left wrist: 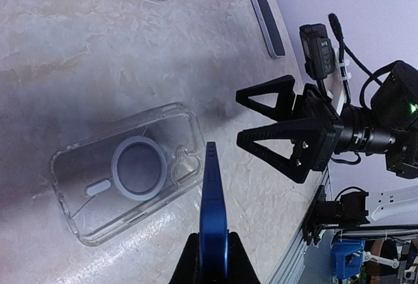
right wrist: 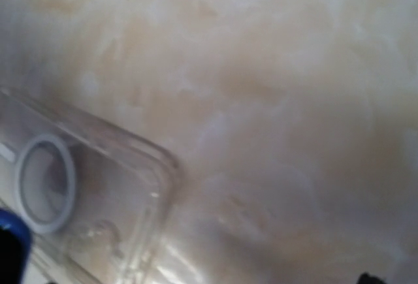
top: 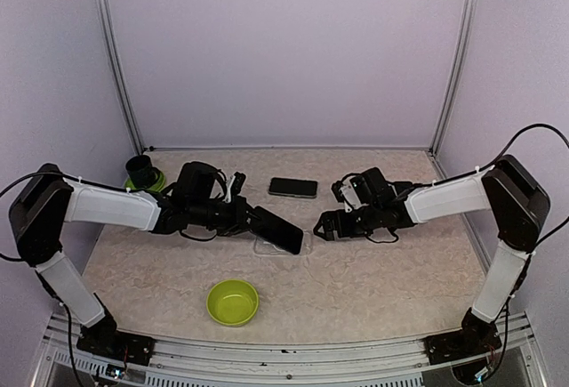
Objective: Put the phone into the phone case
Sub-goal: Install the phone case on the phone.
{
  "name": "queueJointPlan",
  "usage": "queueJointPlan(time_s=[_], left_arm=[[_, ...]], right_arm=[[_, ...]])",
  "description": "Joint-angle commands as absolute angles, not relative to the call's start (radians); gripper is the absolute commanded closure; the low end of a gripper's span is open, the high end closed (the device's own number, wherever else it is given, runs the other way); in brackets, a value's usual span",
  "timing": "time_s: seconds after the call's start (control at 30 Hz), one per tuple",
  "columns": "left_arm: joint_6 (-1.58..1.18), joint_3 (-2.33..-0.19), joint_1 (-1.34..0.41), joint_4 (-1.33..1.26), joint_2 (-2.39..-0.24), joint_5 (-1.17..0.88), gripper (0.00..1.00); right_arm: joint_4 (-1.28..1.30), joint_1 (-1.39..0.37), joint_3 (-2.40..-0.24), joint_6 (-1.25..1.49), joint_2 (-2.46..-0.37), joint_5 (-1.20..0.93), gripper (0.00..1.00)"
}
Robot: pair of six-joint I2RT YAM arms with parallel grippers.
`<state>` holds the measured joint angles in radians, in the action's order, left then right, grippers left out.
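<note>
In the middle of the table (top: 400, 271): the phone (top: 277, 229) hangs over the phone case (top: 265, 246), tilted, with its blue edge turned down toward the case. I cannot tell whether its low corner already touches the case.
Phone case: it is clear and lies flat with the open side up. The ring in its back is visible and nothing is in it yet.
Left end effector (top: 247, 218): it is clamped tight on the left end of the phone, with one finger on each flat face.
Right end effector (top: 322, 227): its fingers are spread wide and hold nothing. It is low over the table, just to the right of the case.
Second phone (top: 293, 188): it lies flat farther back, well apart from the case.
Green bowl (top: 233, 302): it stands on the near side, apart from the work.
Risk, case sliding: nothing holds the light case, so I judge a push from the phone corner can shove it along the table instead of seating the phone.
Risk, wrong angle: the phone is steep and gripped only at one end. Pressing down may make it turn in the fingers or catch on the case lip.
Risk, collision: the two end effectors are near each other, so a small wrong move can make them touch.
</note>
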<state>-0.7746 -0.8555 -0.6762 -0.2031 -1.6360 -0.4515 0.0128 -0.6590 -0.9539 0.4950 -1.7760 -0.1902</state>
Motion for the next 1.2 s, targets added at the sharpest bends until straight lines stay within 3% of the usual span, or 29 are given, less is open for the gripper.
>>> queueJointPlan(time_s=[0.0, 1.17], left_arm=[[-0.794, -0.922, -0.682, -0.277, -1.665, -0.433, 1.0], [-0.869, -0.957, -0.698, -0.324, -1.773, -0.384, 1.0]], right_arm=[[-0.048, -0.656, -0.974, 0.532, -1.803, -0.238, 0.03], [-0.134, -0.656, -0.911, 0.584, -1.819, -0.335, 0.05]])
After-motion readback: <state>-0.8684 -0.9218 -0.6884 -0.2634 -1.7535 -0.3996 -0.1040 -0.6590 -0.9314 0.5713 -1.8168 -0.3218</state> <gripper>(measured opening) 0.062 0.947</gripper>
